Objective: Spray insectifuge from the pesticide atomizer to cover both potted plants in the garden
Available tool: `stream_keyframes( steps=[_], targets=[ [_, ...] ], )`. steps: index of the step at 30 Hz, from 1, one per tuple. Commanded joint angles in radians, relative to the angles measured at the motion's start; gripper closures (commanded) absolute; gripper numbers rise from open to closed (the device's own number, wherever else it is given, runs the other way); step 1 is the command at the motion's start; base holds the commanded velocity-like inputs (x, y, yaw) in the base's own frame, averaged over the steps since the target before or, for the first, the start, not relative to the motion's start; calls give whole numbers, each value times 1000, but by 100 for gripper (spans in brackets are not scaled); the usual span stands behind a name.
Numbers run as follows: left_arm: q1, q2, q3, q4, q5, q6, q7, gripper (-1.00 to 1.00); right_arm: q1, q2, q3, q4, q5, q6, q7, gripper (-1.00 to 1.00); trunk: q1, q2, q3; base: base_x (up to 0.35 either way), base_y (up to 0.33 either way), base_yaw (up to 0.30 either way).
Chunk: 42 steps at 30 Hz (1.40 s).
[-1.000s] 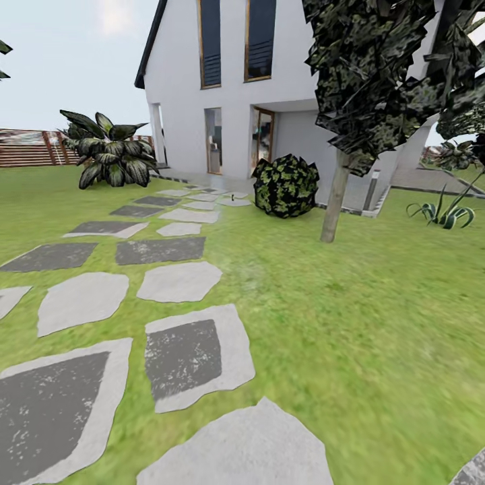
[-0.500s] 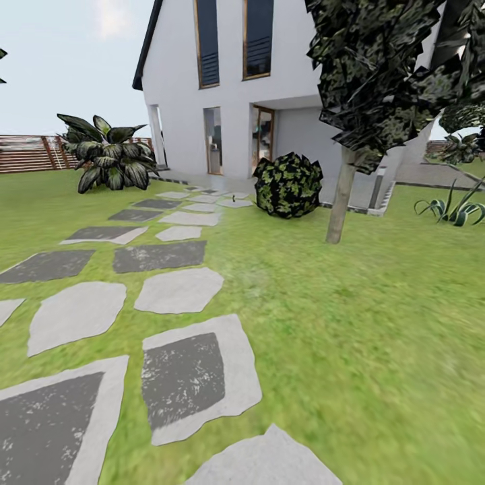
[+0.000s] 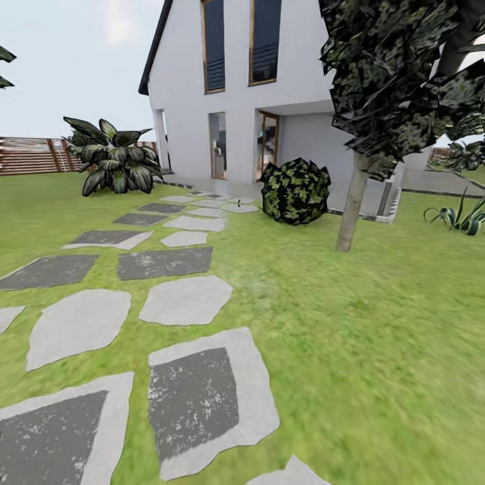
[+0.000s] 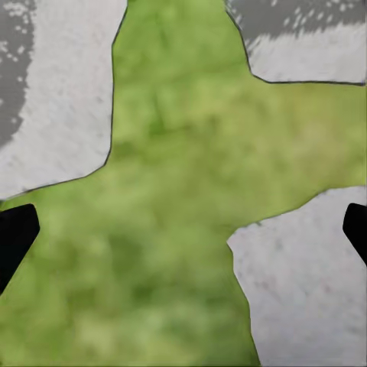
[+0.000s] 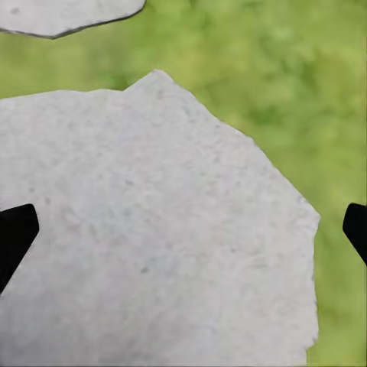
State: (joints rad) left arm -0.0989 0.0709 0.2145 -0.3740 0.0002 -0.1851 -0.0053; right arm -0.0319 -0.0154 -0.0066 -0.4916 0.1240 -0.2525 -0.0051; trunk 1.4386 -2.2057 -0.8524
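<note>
I am out on the garden lawn point(image 3: 350, 323), beside a path of grey stepping stones point(image 3: 187, 300) that leads to a white house. The pesticide atomizer and the potted plants are out of view. A tiny dark upright thing point(image 3: 238, 201) stands on a far stone, too small to identify. In the left wrist view my left gripper point(image 4: 183, 233) is open over grass between stones, with its black fingertips point(image 4: 15, 233) wide apart. In the right wrist view my right gripper point(image 5: 183, 233) is open over a pale stone slab point(image 5: 153, 229), holding nothing.
A white house point(image 3: 236, 101) stands ahead. A round dark bush point(image 3: 296, 190) and a thin tree trunk point(image 3: 353, 212) rise right of the path. A big broad-leaved plant point(image 3: 111, 165) stands far left before a brown slatted fence point(image 3: 30, 155). A striped agave point(image 3: 461, 215) grows far right.
The whole picture has shifted: the near stones slide down and the house and bush drift right, so the camera has moved forward and turned a little left. Nothing in the scene itself moved.
</note>
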Motion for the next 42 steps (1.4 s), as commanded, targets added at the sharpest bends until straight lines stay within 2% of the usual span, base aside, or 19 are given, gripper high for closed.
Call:
stream_keyframes(
  steps=[1,6,8,11,18,24,29,30,32,37,42],
  targets=[
    [0,0,2,2,-1,-3,-1,-100,0,0,-1,0,8,-3,-1,-100,0,0,-2,317,74,138],
    [0,0,-5,3,-5,-4,-1,-100,0,0,-3,-3,8,-5,-1,-100,0,0,-8,337,6,172],
    [-1,0,-6,2,-5,-4,-1,-100,0,0,-41,-4,8,-6,-1,-100,0,0,-11,326,92,175],
    [-1,0,-6,1,-5,-4,-1,-100,0,0,-68,-2,9,-6,-1,-100,0,0,-14,314,124,175],
    [-1,-3,-8,1,-4,-10,-1,-100,0,-1,-86,-2,9,-7,-1,-100,0,0,-23,304,143,169],
    [-2,-14,-14,-13,-11,-112,-2,-100,0,-1,-86,-1,11,-7,-1,-100,0,0,-28,303,133,116],
    [-6,-26,-104,-52,-29,-149,-1,-100,0,-3,-87,-3,9,-10,-1,-100,0,0,-29,311,112,14],
    [-7,-27,-134,-65,-29,-153,-1,-100,0,-3,-88,-4,8,-12,-2,-100,0,0,-29,316,101,1],
    [-6,-26,-140,-63,-31,-153,-1,-100,0,-4,-90,-5,8,-12,-9,-100,0,0,-29,316,98,1],
    [-4,-21,-144,-56,-30,-154,-1,-100,0,-2,-127,-8,7,-12,-92,-100,0,0,-29,317,88,0],
    [-3,-20,-143,-43,-26,-154,-1,-100,0,-2,-132,-6,8,-11,-109,-100,0,0,-29,317,83,0]
  ],
)
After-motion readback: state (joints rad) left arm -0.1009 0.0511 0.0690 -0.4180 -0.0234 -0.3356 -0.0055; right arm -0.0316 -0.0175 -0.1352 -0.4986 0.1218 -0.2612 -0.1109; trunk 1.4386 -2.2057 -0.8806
